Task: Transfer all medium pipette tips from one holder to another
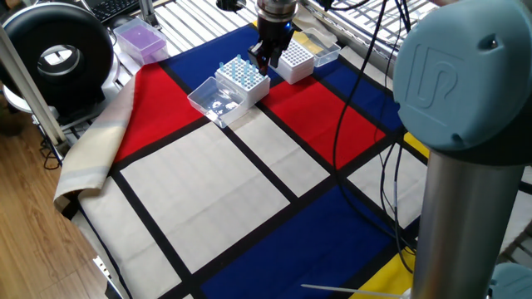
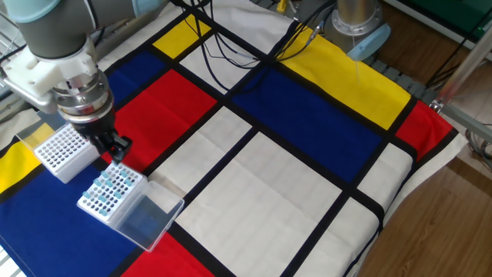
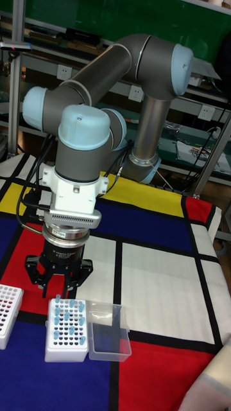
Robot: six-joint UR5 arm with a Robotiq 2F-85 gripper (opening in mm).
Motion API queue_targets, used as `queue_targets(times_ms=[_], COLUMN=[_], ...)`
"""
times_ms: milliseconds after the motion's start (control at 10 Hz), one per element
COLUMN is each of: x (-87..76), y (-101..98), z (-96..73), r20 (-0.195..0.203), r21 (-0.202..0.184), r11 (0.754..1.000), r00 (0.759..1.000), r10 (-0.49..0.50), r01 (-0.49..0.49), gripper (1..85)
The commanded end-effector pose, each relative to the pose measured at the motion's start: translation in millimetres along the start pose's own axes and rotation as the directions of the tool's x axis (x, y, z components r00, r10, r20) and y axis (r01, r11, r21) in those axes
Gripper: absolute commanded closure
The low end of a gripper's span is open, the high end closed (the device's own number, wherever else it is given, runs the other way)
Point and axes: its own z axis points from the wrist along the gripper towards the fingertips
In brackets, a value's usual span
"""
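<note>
Several pale-blue medium pipette tips point(image 1: 239, 70) point(image 2: 108, 187) point(image 3: 67, 317) stand upright in a white holder point(image 1: 252, 90) point(image 2: 94, 209) point(image 3: 64, 352), whose clear lid point(image 1: 213, 102) point(image 2: 148, 220) point(image 3: 106, 332) lies open beside it. A second white holder point(image 1: 296, 61) point(image 2: 64, 148) point(image 3: 8, 314) next to it shows only empty holes. My gripper point(image 1: 263, 61) point(image 2: 116, 147) point(image 3: 58, 286) hangs just above the far edge of the tip-filled holder. Its fingers are spread open, and I see nothing between them.
The holders sit on a red, blue, yellow and white checked cloth point(image 2: 292, 177). A purple box point(image 1: 140, 38) and a black round device point(image 1: 58, 51) stand past the cloth's corner. Black cables point(image 2: 246, 46) trail across the far side.
</note>
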Motion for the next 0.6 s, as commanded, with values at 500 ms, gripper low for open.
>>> queue_targets(times_ms=[500], x=[-6.2], y=[0.6], z=[4.3], r20=[0.02], r21=[0.015], r11=[1.0], r00=[1.0], r10=[0.017], r01=[-0.017], gripper=[51.0])
